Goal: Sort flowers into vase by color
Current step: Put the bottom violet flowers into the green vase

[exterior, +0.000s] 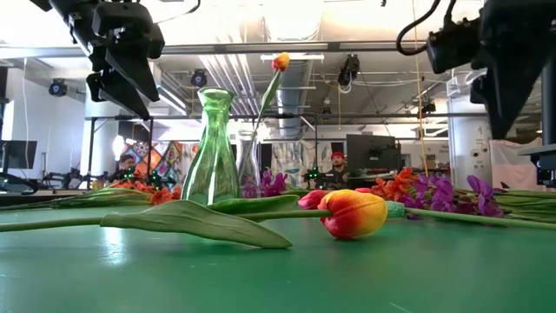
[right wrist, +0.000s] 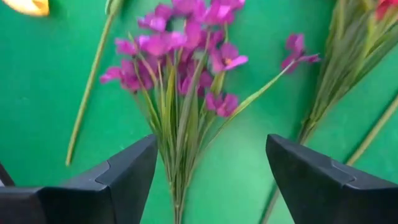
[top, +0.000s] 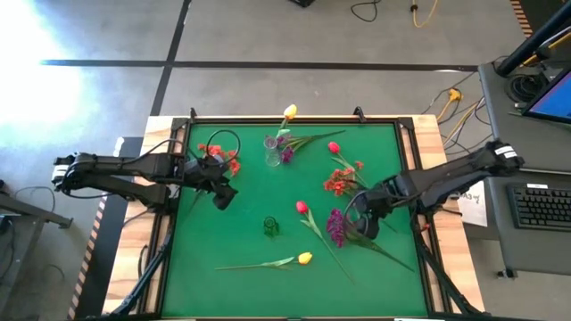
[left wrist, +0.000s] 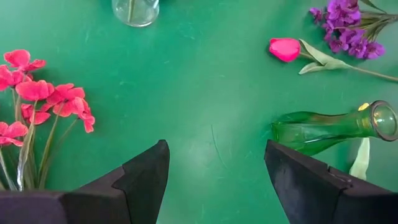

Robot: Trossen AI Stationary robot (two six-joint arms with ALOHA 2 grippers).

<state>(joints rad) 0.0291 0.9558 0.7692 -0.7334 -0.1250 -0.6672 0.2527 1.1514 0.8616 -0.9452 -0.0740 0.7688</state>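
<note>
My left gripper [top: 223, 194] [left wrist: 217, 180] hangs open over bare green mat, beside an orange-red spray [left wrist: 43, 102] lying flat. My right gripper [top: 355, 212] [right wrist: 211, 180] is open above a purple spray [right wrist: 180, 50] lying on the mat; its stems run between the fingers without touching them. The clear vase [top: 272, 152] stands at the far middle with a yellow tulip [exterior: 280, 61] upright in it and purple blooms [top: 286, 153] at its side. A green glass vase [exterior: 213, 148] stands near the middle. A pink-red tulip [top: 302, 207] and a yellow tulip [top: 305, 259] lie on the mat.
A second orange-red spray [top: 339, 183] and another pink-red tulip [top: 333, 148] lie at the right, close to my right arm. The mat's raised frame [top: 294, 122] bounds the table. Bare mat shows at the near left [top: 205, 250].
</note>
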